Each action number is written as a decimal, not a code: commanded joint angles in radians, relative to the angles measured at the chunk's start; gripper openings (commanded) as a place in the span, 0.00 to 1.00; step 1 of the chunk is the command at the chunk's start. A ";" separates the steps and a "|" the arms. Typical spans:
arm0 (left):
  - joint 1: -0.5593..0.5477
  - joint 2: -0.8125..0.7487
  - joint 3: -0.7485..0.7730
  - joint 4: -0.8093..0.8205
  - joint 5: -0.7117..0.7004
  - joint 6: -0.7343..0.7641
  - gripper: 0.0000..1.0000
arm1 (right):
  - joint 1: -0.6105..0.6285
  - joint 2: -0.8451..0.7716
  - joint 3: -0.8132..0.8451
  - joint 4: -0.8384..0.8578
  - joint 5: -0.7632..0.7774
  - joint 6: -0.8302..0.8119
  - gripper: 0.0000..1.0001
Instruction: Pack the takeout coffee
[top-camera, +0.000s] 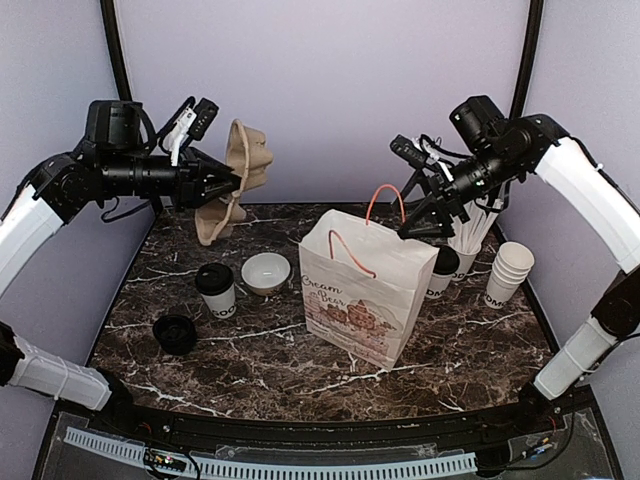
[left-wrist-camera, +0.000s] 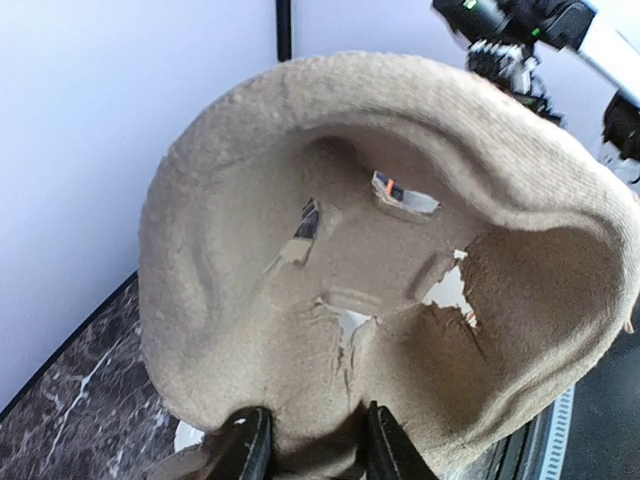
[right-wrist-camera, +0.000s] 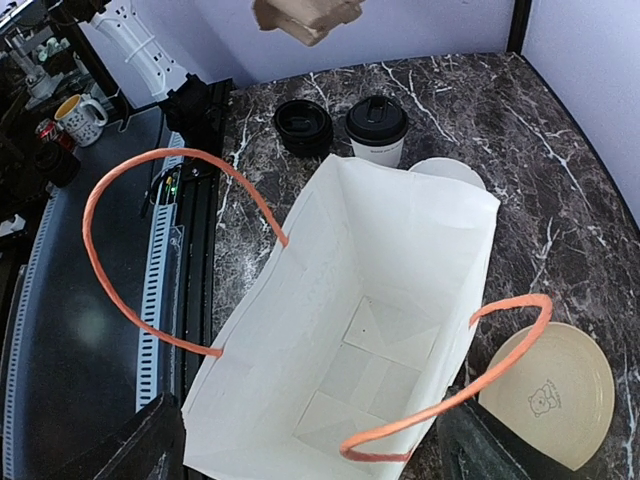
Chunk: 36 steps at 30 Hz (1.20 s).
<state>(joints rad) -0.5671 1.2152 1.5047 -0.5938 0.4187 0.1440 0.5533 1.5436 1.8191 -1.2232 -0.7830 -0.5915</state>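
Observation:
One takeout coffee cup (top-camera: 215, 291) with a black lid stands on the left of the table; it also shows in the right wrist view (right-wrist-camera: 377, 130). A second lidded cup (top-camera: 443, 271) stands just behind the white paper bag (top-camera: 360, 292). The bag stands open and empty (right-wrist-camera: 370, 330), with orange handles. My left gripper (top-camera: 225, 186) is shut on the edge of a brown pulp cup carrier (top-camera: 246, 160), held in the air at the back left; the carrier (left-wrist-camera: 380, 250) fills the left wrist view. My right gripper (top-camera: 417, 226) is open, hovering over the bag's mouth.
A loose black lid (top-camera: 175, 333) lies at the front left. A small white bowl (top-camera: 266, 272) sits next to the left cup. A stack of lidless cups (top-camera: 508, 272) and a cup of white sticks (top-camera: 470, 238) stand at the right. A beige disc (right-wrist-camera: 550, 392) lies beside the bag.

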 joint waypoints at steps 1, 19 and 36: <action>-0.037 -0.029 0.027 0.183 0.153 -0.076 0.30 | 0.032 -0.005 -0.019 0.060 0.075 0.089 0.88; -0.153 0.157 0.109 0.622 0.326 -0.137 0.28 | 0.066 0.077 0.012 0.159 0.177 0.205 0.02; -0.304 0.177 0.015 0.795 0.485 -0.126 0.29 | 0.103 0.152 0.102 -0.118 -0.136 -0.057 0.00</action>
<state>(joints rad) -0.8425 1.3949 1.5661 0.1070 0.8501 0.0010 0.6483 1.6890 1.9228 -1.2972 -0.8505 -0.5892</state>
